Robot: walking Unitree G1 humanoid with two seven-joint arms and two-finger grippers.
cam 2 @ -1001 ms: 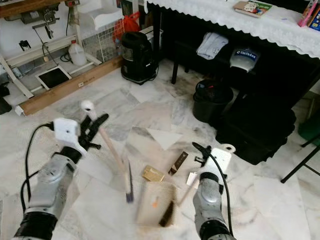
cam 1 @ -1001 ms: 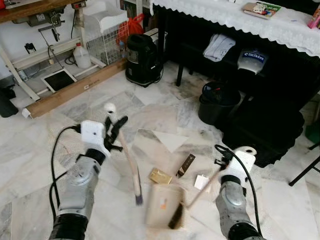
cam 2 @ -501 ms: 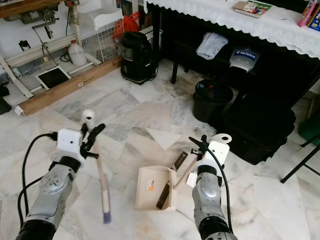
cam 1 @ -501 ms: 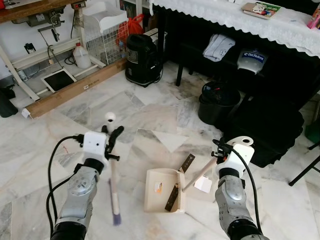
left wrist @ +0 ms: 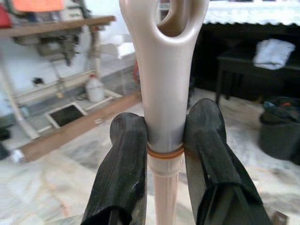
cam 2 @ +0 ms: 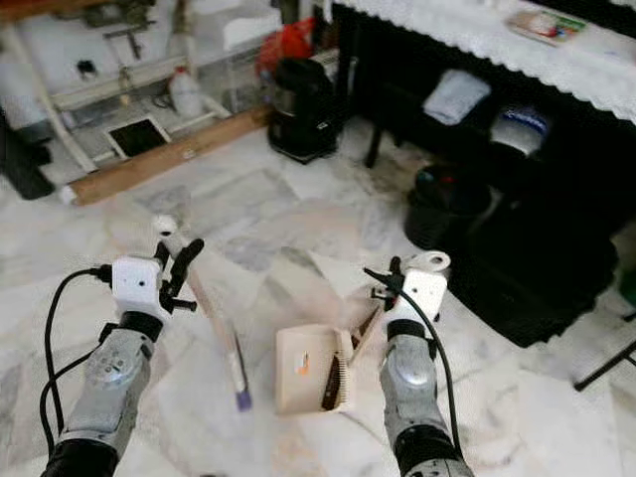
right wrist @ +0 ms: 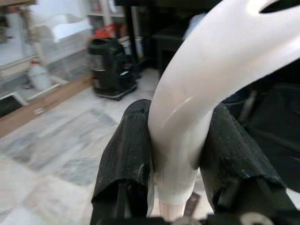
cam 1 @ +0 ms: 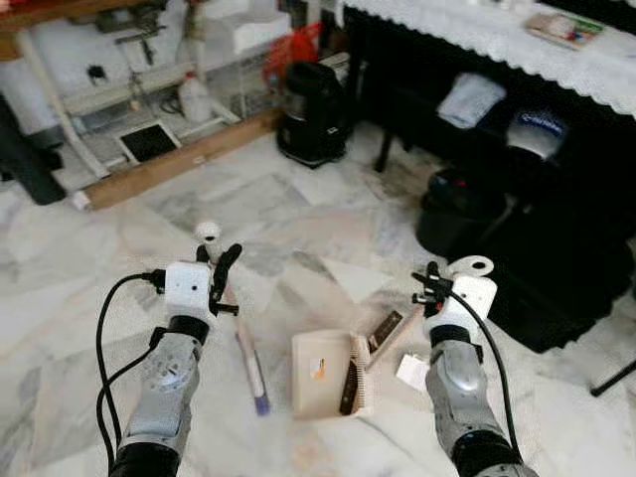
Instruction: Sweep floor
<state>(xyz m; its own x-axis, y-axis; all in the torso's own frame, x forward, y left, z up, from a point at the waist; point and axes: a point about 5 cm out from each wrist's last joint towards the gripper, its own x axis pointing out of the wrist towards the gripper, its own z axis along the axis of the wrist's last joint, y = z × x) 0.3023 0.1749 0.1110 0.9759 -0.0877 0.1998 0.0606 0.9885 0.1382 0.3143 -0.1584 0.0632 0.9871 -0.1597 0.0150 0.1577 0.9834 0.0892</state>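
- Since the earlier frame the camera has shifted; the broom [cam 1: 245,350] now slants nearer the dustpan [cam 1: 330,373].
- Left claw [left wrist: 165,140]: fingers clamped on the broom handle.
- Right claw [right wrist: 177,145]: clamped on the dustpan handle; pan rests on the marble floor [cam 1: 149,248].
- Step in hand: turning left with the broom and dustpan held; next, likely, keep turning left.

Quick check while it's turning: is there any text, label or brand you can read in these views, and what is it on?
No text reads clearly.
Dark bag under the table: a white logo, too blurred to read.
Dustpan: a small orange sticker, too small to read.
Long wooden board: a small white label, unreadable.
Book on the tablecloth: colourful cover, print not legible.
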